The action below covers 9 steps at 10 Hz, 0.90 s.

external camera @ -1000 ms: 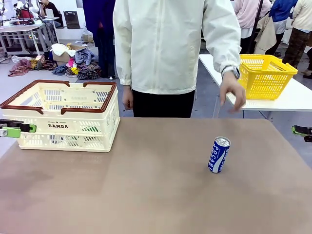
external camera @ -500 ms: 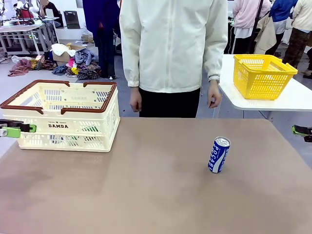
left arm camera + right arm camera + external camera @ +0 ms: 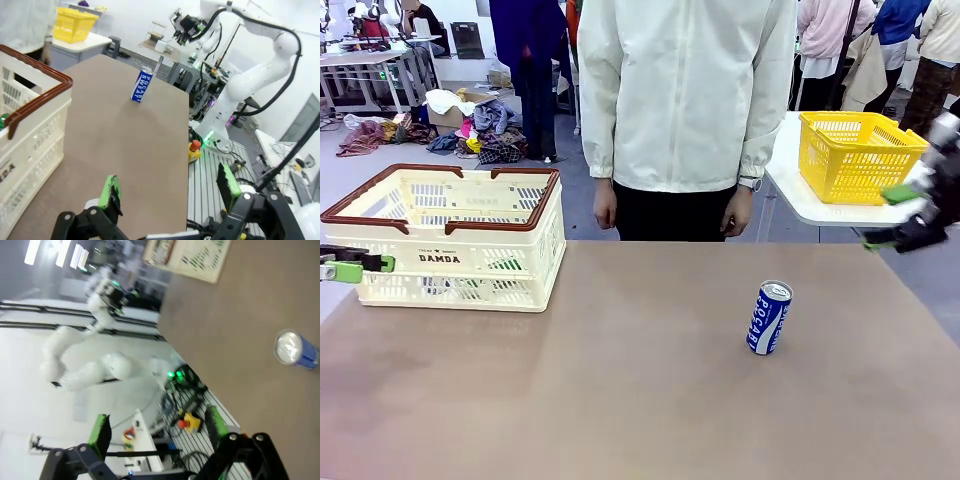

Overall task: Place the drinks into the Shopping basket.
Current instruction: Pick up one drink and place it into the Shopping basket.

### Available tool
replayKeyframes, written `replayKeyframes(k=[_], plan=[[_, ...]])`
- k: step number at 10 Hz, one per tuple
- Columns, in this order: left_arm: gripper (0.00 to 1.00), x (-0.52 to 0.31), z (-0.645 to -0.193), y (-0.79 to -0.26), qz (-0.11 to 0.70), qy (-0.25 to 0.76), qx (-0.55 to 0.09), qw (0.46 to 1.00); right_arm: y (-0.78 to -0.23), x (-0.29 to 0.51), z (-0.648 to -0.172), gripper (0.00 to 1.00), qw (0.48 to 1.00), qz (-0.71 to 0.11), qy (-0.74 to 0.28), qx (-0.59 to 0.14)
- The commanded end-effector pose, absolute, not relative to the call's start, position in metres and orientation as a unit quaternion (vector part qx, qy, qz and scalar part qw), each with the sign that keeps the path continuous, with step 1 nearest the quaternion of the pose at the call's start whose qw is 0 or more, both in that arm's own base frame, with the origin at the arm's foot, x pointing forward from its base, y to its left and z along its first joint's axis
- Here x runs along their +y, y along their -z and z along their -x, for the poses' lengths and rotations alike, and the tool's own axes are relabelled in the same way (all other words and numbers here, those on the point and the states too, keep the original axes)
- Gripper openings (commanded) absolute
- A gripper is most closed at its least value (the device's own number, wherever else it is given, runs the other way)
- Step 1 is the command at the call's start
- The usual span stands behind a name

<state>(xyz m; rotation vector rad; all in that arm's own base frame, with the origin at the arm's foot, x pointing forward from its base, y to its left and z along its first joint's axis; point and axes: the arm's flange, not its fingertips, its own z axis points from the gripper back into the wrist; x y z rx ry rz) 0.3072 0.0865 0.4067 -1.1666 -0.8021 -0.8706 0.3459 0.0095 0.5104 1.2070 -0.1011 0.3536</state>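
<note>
A blue and white can (image 3: 769, 318) stands upright on the brown table, right of the middle. The left wrist view has this can (image 3: 141, 86) far off, and the right wrist view has it (image 3: 295, 349) at its right edge. The cream Shopping basket (image 3: 440, 258) with a reddish-brown rim sits at the far left. Something green (image 3: 505, 265) shows through its lattice. My left gripper (image 3: 365, 266) hangs open beside the basket's near left side with nothing between its fingers (image 3: 169, 186). My right gripper (image 3: 888, 218) is open and raised above the table's right edge, well apart from the can (image 3: 159, 427).
A person in a white jacket (image 3: 685, 90) stands at the far edge with both hands down. A yellow basket (image 3: 860, 150) rests on a white side table (image 3: 920, 205) behind my right gripper. The basket's wall (image 3: 30, 145) is close on the left wrist view's left.
My right gripper rose from the right edge, up and inward over the table. The person drew the hand back from the yellow basket and lowered it. The can and left arm stayed put.
</note>
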Motion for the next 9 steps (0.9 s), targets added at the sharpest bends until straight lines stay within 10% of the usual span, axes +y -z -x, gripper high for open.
replayKeyframes(k=[1,5,7,9], plan=[[1.0,0.089,-0.303,-0.406,0.518,0.396,-0.357,0.669,-0.536,0.068,-0.396,1.0,0.87,-0.434,-0.223,0.071],[1.0,0.089,-0.303,-0.406,0.518,0.396,-0.357,0.669,-0.515,0.139,-0.421,1.0,0.966,-0.143,-0.173,0.129],[1.0,0.089,-0.303,-0.406,0.518,0.396,-0.357,0.669,-0.521,0.143,-0.42,1.0,0.947,-0.231,-0.194,0.112],[1.0,0.089,-0.303,-0.406,0.518,0.396,-0.357,0.669,-0.511,0.146,-0.422,1.0,0.986,-0.107,-0.113,0.056]])
